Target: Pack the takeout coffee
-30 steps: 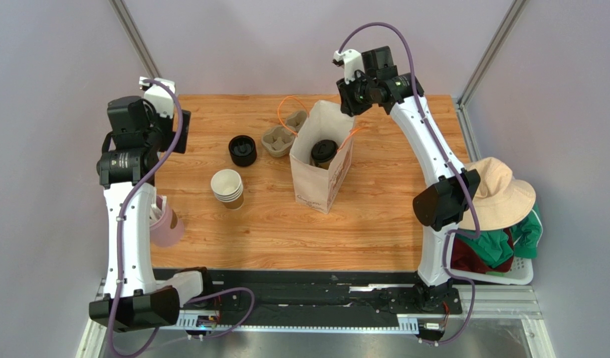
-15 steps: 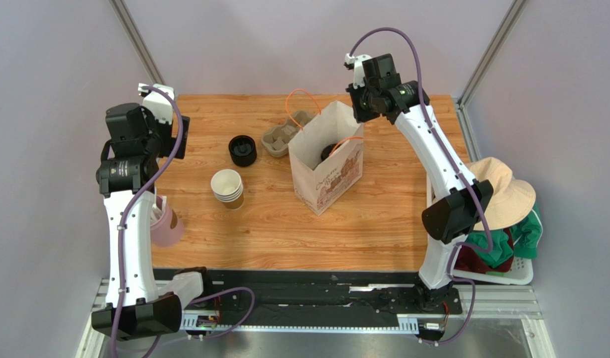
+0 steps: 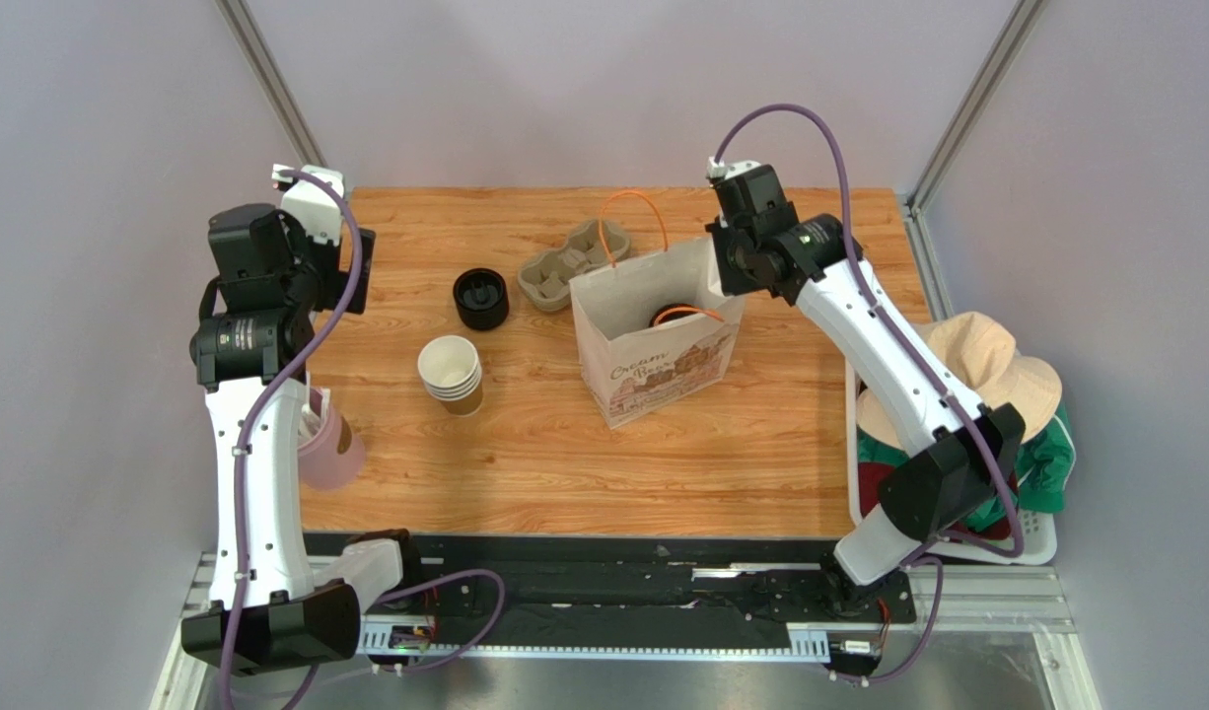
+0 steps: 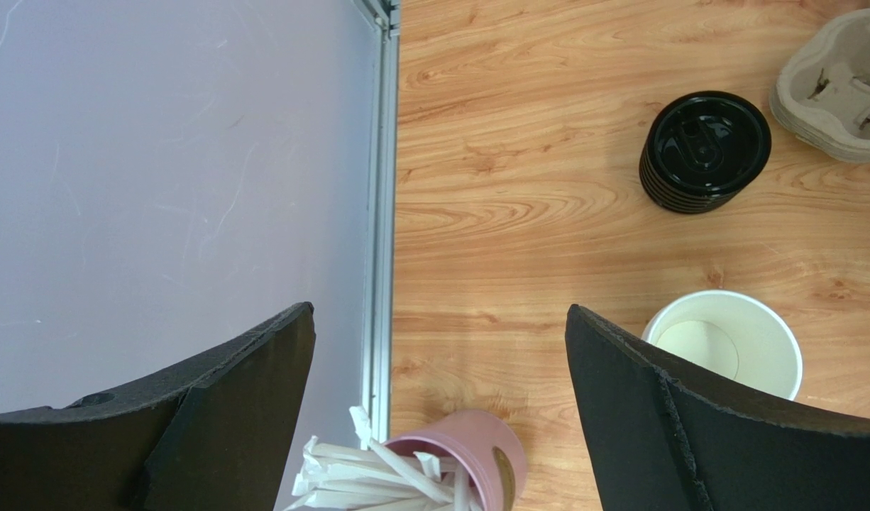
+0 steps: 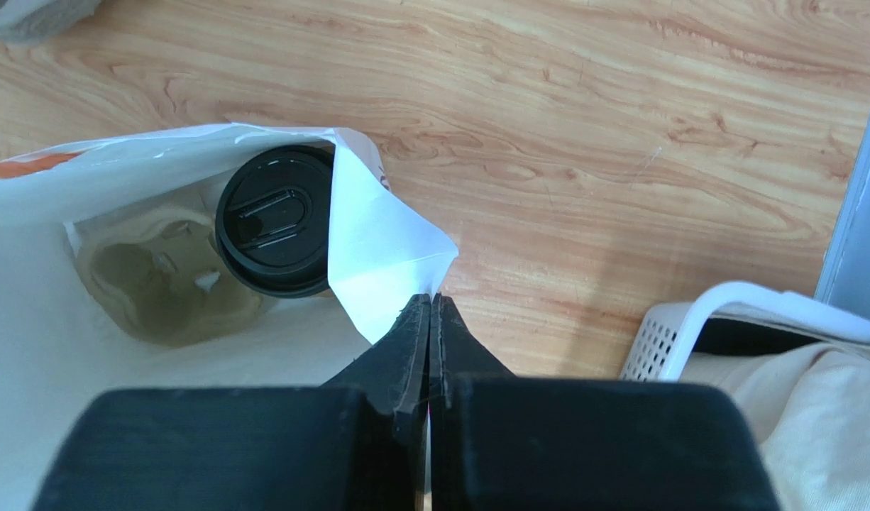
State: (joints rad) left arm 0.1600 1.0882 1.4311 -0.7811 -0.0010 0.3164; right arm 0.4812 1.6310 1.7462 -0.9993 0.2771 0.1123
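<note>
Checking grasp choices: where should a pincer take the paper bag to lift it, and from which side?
Probably the orange handle arching above the paper bag, gripped from above: it stands mouth-up and open, takeout coffee inside. The right pincer, shut on a rim corner, holds only thin paper.

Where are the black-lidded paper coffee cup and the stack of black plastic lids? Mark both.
Black-lidded paper coffee cup (image 5: 274, 218): right wrist view, lid centre.
Stack of black plastic lids (image 4: 708, 149): left wrist view, top lid.
</note>
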